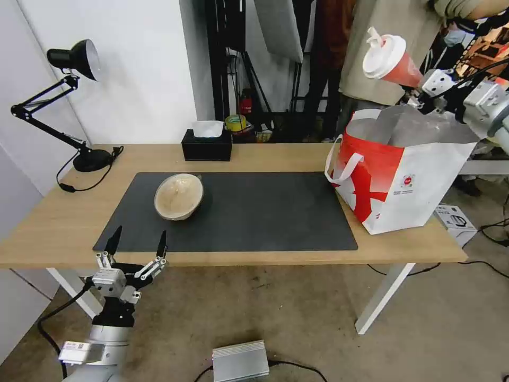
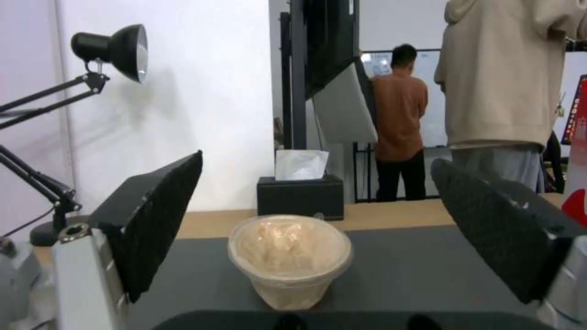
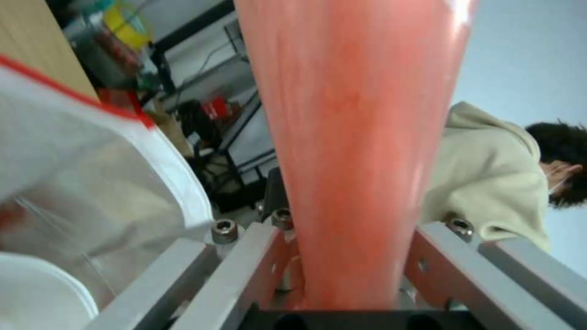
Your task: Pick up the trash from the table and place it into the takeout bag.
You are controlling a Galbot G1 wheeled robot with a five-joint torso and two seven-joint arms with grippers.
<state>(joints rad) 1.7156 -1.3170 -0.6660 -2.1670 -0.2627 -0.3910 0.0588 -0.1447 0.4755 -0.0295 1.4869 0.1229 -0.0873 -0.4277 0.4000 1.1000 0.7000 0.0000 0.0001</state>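
Observation:
My right gripper is shut on the base of the red drink cup, holding it tilted, lid and straw pointing up and to the left, above the open top of the takeout bag. In the right wrist view the cup fills the space between the fingers, with the bag's foil lining beside it. The beige bowl sits on the table's dark mat, left of centre. My left gripper stands open just in front of the table's front edge, facing the bowl without touching it.
A black tissue box stands at the table's back edge behind the bowl. A black desk lamp occupies the back left corner. On the floor lie a silver box and a small carton beside the bag's end of the table.

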